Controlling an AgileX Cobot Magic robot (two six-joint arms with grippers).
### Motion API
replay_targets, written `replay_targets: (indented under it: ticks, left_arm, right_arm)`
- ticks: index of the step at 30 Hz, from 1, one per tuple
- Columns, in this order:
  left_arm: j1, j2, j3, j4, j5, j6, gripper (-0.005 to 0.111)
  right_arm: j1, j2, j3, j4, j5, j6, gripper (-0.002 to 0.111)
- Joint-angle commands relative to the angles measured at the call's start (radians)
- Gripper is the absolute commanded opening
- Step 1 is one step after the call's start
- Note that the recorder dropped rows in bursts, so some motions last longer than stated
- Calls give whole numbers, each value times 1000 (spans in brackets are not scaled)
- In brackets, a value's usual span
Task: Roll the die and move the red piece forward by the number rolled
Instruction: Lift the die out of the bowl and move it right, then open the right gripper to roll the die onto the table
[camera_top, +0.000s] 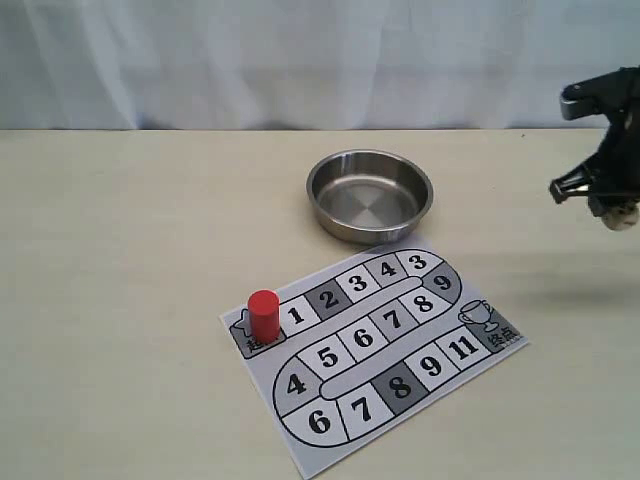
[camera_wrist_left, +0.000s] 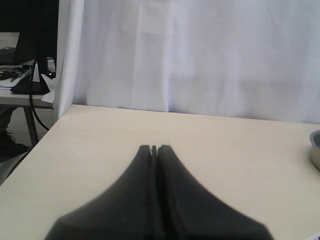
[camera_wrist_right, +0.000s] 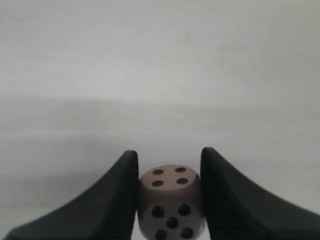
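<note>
The die (camera_wrist_right: 171, 202), a pale beige cube with dark pips, sits squeezed between the two black fingers of my right gripper (camera_wrist_right: 169, 165), which is shut on it. In the exterior view that gripper (camera_top: 612, 208) hangs above the table at the far right edge, with the die (camera_top: 622, 213) showing pale at its tip. The red piece (camera_top: 264, 313) stands upright on the start square of the numbered board (camera_top: 375, 345), beside square 1. My left gripper (camera_wrist_left: 155, 148) is shut with nothing in it, over bare table; it does not show in the exterior view.
A round steel bowl (camera_top: 369, 194) stands just behind the board; its rim (camera_wrist_left: 315, 148) shows in the left wrist view. A white curtain (camera_top: 300, 60) backs the table. The table's edge (camera_wrist_left: 30, 150) and a cluttered side bench (camera_wrist_left: 20, 75) appear in the left wrist view.
</note>
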Motion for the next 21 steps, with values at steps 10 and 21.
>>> replay_targets:
  ticks: [10,21]
  left_arm:
    - [-8,-1,-7,-2,-12,-2,0]
    - [-8,-1,-7,-2,-12,-2,0]
  right_arm:
    - [-66,83,77,542,-176,-330,21]
    - [-66,100,74,1027,-115,-730,98]
